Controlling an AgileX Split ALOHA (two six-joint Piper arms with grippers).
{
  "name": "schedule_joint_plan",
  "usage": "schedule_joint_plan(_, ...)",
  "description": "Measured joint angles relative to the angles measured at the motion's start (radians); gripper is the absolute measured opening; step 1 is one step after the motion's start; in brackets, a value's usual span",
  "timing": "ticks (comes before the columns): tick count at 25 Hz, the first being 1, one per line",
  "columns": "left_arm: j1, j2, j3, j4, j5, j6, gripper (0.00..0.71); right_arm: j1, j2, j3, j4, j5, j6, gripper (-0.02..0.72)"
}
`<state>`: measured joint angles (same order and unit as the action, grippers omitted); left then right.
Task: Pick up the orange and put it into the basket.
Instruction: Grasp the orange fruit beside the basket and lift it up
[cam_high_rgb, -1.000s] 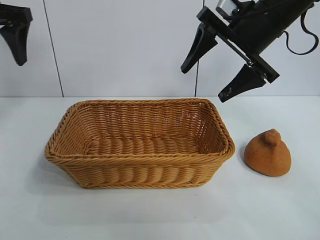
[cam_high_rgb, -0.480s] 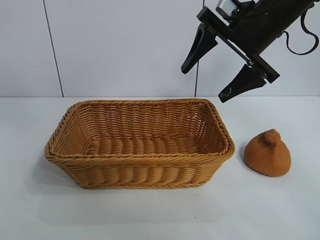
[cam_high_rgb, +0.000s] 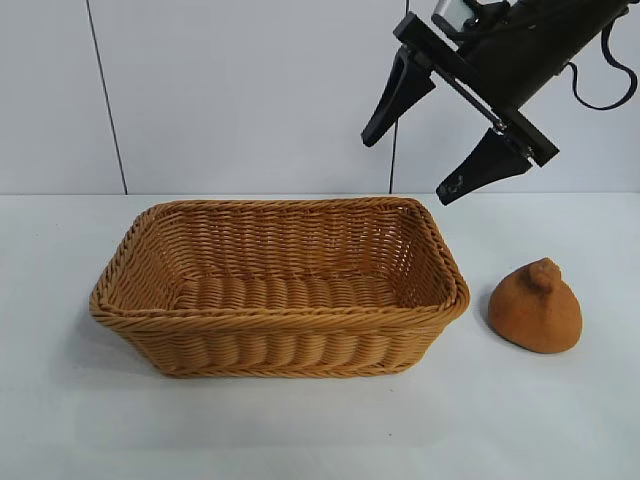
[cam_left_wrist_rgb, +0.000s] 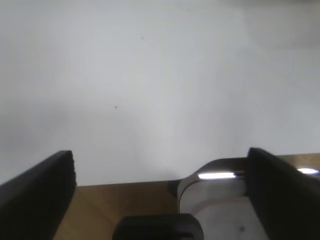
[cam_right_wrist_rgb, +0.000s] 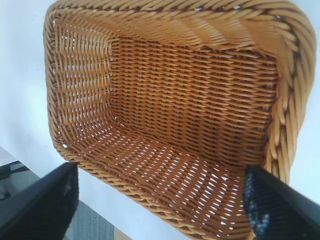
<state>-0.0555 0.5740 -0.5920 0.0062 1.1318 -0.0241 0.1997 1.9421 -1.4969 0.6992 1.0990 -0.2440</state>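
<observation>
Now no left pincer (cam_left_wrist_rgb: 160, 200) at the exterior view's top-left corner, prongs apart; right pincer (cam_high_rgb: 432, 142) unmoved, agape above the basket (cam_high_rgb: 280, 318).

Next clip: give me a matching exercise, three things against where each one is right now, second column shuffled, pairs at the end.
Things:
1. tan woven wicker basket
2. dull orange-brown knobbed fruit
3. right arm's black end effector

Places:
A. on the table, just right of the basket in the exterior view
B. raised above the basket's far right corner, open
C. centre of the white table, nothing in it

Pairs: 1-C, 2-A, 3-B
</observation>
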Motion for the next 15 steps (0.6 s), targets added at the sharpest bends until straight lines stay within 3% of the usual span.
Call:
schedule_joint_plan(6,0.000,-0.273,0.085,-0.017,-0.052,-0.001,0.651,0.000,0.000,0.000,0.009,0.000,0.000,0.610)
schedule_joint_plan(10,0.000,-0.361,0.088,-0.018,-0.065,-0.002,0.651,0.000,0.000,0.000,0.008,0.000,-0.001,0.610)
schedule_joint_plan(13,0.000,-0.411,0.088,-0.019,-0.066,-0.003,0.651,0.000,-0.005,-0.012,-0.029,0.000,0.002,0.610)
schedule_joint_plan(15,0.000,-0.455,0.089,-0.019,-0.067,-0.003,0.651,0.000,-0.013,-0.032,-0.087,0.005,0.023,0.610)
